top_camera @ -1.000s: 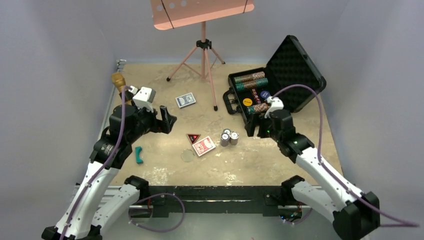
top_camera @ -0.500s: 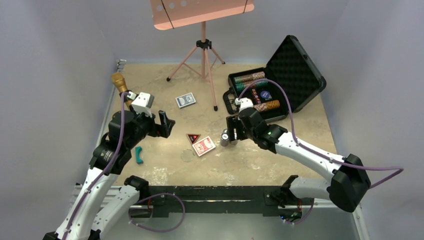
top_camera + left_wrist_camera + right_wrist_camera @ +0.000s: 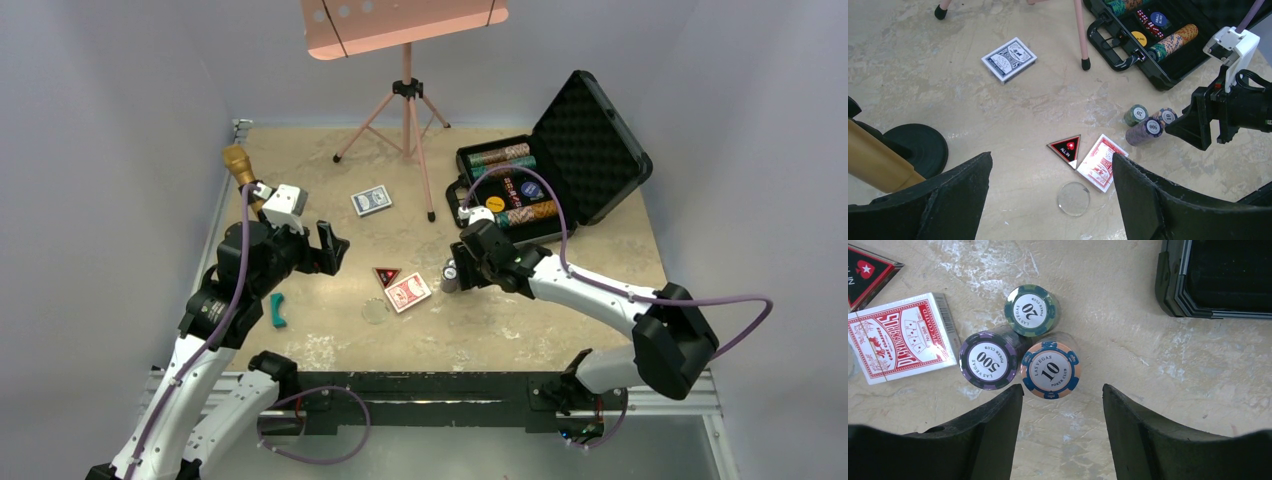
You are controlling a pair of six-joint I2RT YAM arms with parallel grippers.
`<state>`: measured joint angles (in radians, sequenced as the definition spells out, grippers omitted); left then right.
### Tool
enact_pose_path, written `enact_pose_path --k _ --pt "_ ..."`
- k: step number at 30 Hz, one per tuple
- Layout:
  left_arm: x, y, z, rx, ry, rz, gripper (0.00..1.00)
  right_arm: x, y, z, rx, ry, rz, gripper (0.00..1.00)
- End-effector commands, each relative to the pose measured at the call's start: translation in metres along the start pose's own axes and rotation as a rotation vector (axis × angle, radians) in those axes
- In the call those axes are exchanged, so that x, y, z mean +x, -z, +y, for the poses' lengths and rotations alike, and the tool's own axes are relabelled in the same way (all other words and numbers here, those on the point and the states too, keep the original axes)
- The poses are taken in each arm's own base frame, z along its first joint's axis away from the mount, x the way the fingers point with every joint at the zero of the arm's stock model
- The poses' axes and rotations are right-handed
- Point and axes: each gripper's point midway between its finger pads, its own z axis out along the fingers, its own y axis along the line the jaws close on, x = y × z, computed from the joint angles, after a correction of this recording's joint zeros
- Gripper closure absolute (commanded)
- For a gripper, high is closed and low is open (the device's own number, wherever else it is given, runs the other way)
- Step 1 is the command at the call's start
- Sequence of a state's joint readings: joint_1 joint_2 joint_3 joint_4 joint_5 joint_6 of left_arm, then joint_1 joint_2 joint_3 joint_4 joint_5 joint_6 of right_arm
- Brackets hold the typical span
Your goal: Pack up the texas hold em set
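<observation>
Black case (image 3: 590, 130) lies open holding chip rolls (image 3: 498, 154); three chip stacks (image 3: 1050, 369) stand touching beside the red deck (image 3: 898, 337).

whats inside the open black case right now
Rows of chips, a yellow disc, a blue disc and red dice lie in the case. The cable hides part of it.

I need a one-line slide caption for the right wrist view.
Open right gripper hovers over three poker chip stacks, next to the red card deck.
</observation>
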<state>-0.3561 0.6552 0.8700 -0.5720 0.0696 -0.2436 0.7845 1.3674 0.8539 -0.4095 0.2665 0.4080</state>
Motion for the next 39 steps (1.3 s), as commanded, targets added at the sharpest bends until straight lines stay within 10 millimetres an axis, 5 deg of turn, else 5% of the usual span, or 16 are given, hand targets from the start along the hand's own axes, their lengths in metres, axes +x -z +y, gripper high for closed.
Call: enact_pose_path --k 1,13,21,24,27,39 --pt "-0.004 0.0 0.0 -0.002 -0.004 -0.013 0.07 -0.018 0.008 -0.004 0.039 -0.031 -0.056 0.38" --pt "-0.004 0.0 0.0 -0.003 -0.003 -0.01 0.07 -0.027 -0.009 0.016 -0.029 -0.013 -0.066 0.41" --pt "-0.003 -0.001 0.0 -0.006 -0.002 -0.008 0.06 -0.02 -0.016 0.013 -0.002 -0.011 -0.051 0.53" --pt "-0.003 0.0 0.0 -0.005 -0.002 -0.008 0.06 -0.018 -0.018 0.012 0.007 -0.01 -0.052 0.66" --pt "-0.003 -0.001 0.001 -0.009 -0.001 -0.008 0.06 -0.02 -0.018 0.008 0.034 -0.018 -0.059 0.97" --pt "-0.003 -0.001 0.003 -0.022 -0.003 -0.008 0.06 -0.091 0.056 -0.044 0.267 0.062 -0.259 1.0"
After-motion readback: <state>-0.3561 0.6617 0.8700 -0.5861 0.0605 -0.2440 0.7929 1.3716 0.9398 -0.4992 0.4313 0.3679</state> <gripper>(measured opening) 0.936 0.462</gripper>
